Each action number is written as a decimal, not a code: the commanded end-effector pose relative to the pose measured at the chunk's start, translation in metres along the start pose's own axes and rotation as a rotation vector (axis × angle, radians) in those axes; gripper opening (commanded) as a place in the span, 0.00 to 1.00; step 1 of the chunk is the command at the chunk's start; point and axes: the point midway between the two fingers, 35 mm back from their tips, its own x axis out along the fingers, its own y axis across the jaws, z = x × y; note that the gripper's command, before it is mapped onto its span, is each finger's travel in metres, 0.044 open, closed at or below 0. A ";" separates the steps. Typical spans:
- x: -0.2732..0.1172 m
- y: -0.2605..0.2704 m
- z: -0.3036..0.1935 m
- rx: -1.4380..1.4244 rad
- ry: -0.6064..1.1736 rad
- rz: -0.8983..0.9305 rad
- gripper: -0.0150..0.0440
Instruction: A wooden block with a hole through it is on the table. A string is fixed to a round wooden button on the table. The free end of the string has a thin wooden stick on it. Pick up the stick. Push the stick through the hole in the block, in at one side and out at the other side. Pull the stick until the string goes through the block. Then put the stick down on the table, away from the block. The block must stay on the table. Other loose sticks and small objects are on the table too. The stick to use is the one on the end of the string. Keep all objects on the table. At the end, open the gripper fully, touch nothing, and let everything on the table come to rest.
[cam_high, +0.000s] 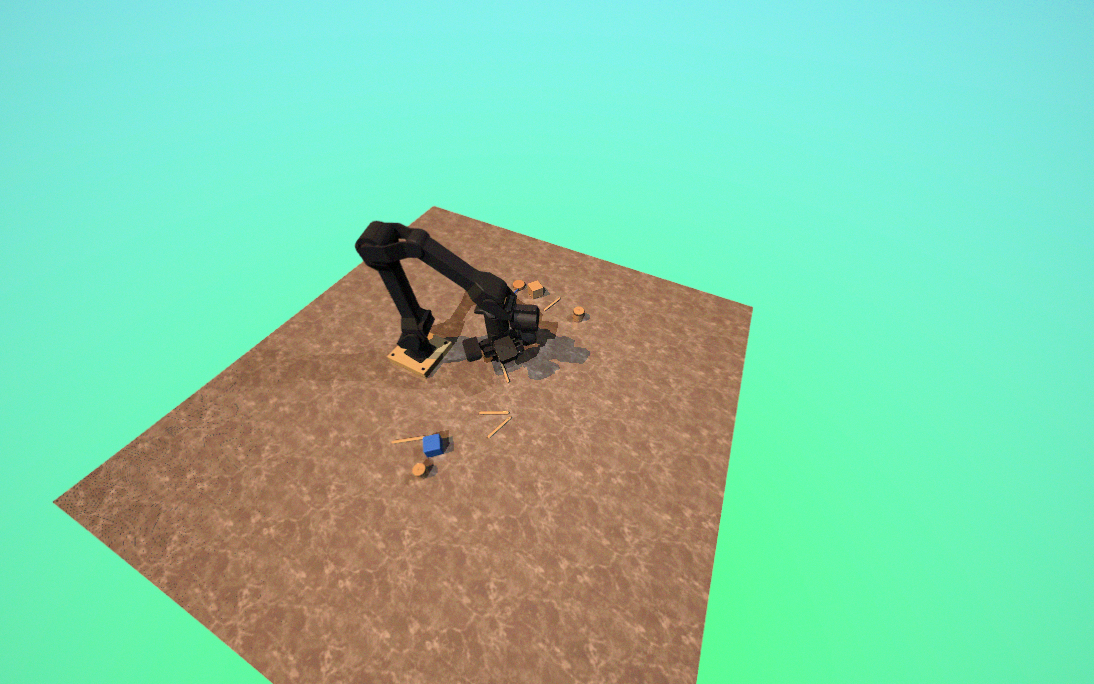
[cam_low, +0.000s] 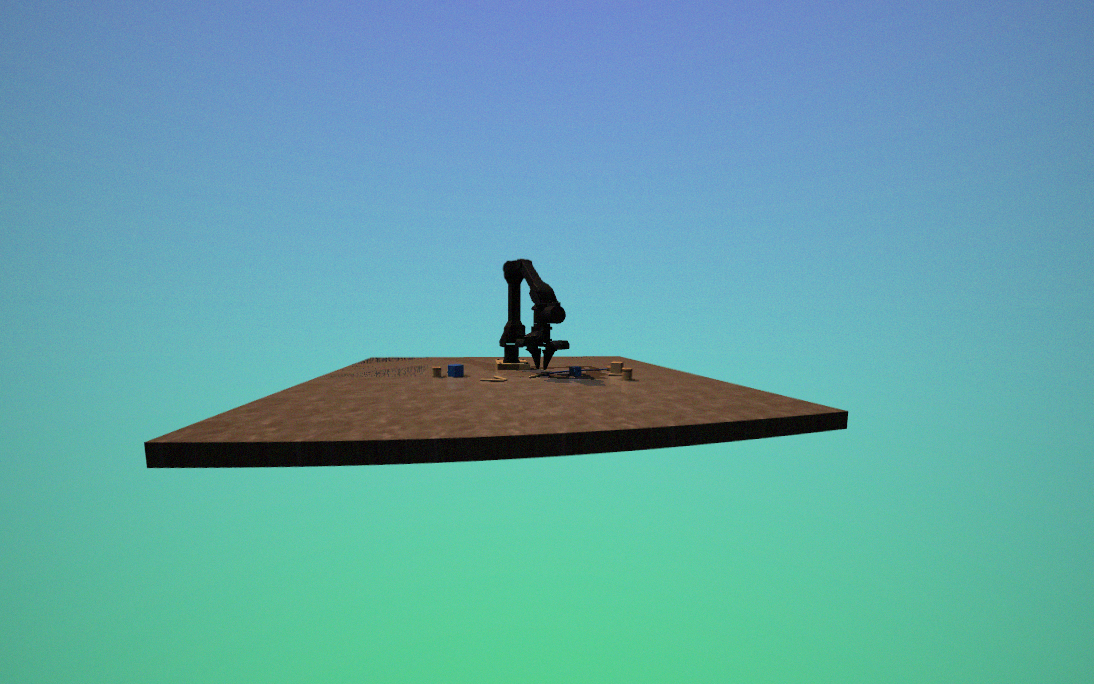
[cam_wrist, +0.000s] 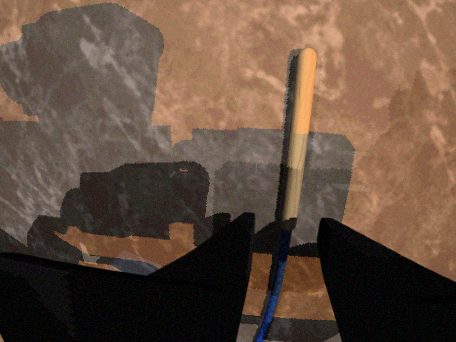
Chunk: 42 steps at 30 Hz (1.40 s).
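Observation:
The tethered wooden stick (cam_high: 505, 372) (cam_wrist: 302, 105) lies on the table, a blue string (cam_wrist: 273, 300) running from its near end. My gripper (cam_low: 538, 367) (cam_wrist: 286, 226) is partly open and points down. In the wrist view the stick's string end shows between the fingertips, with a gap on both sides; the rest extends beyond them. A wooden cube-like block (cam_high: 536, 289) stands behind the arm in the top view, beside a round wooden piece (cam_high: 518, 284) that looks like the button. The block's hole cannot be made out. Most of the string is hidden in the top view.
A wooden cylinder (cam_high: 578, 314) (cam_low: 626, 374) and a loose stick (cam_high: 551, 304) are near the block. Toward the top camera are two loose sticks (cam_high: 493, 412) (cam_high: 499, 427), a blue cube (cam_high: 433, 445) (cam_low: 455, 371), another stick (cam_high: 406, 440) and a small cylinder (cam_high: 418, 469) (cam_low: 436, 371). A smaller blue cube (cam_low: 575, 371) is near the gripper.

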 end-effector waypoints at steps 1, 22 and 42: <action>0.009 -0.002 -0.002 0.007 0.006 -0.005 0.46; 0.021 -0.003 -0.002 0.000 0.002 -0.004 0.37; 0.010 -0.002 -0.001 0.000 0.002 -0.004 0.25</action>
